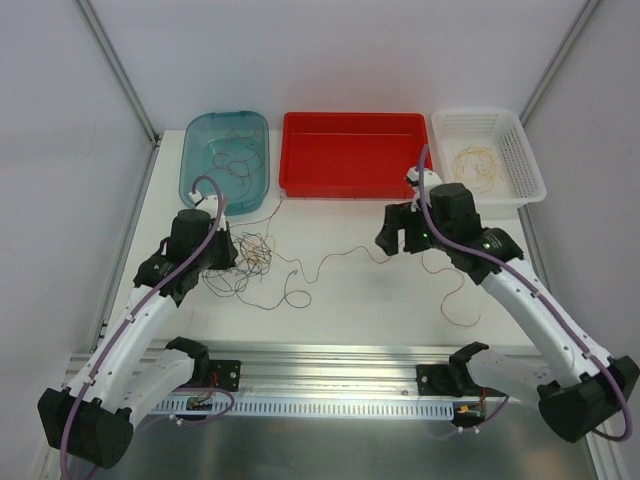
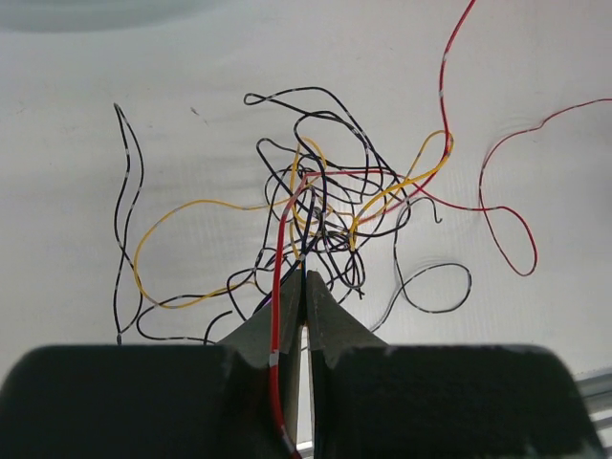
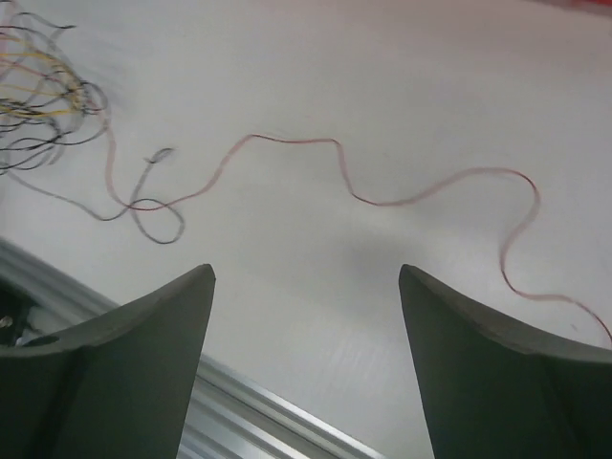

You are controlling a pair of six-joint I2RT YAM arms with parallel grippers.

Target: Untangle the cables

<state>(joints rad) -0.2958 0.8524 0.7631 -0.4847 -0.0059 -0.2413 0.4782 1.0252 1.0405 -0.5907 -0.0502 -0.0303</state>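
The cables (image 1: 255, 262) lie as a knot of thin yellow, dark and red strands at the table's left middle. In the left wrist view the knot (image 2: 325, 206) spreads just beyond my left gripper (image 2: 306, 279), which is shut with a dark strand pinched at its tips. A red strand (image 2: 276, 287) runs over its left finger. In the top view my left gripper (image 1: 232, 262) sits at the knot's left edge. One long red cable (image 3: 382, 198) trails right from the knot across the table. My right gripper (image 3: 306, 277) hangs open above the table just short of it, holding nothing, also seen from above (image 1: 397, 240).
At the back stand a teal bin (image 1: 190, 165) with a few loose wires, a red tray (image 1: 355, 185) and a white basket (image 1: 525, 175) holding a yellow wire. The long red cable runs on to the table's right. An aluminium rail (image 1: 330, 358) runs along the near edge.
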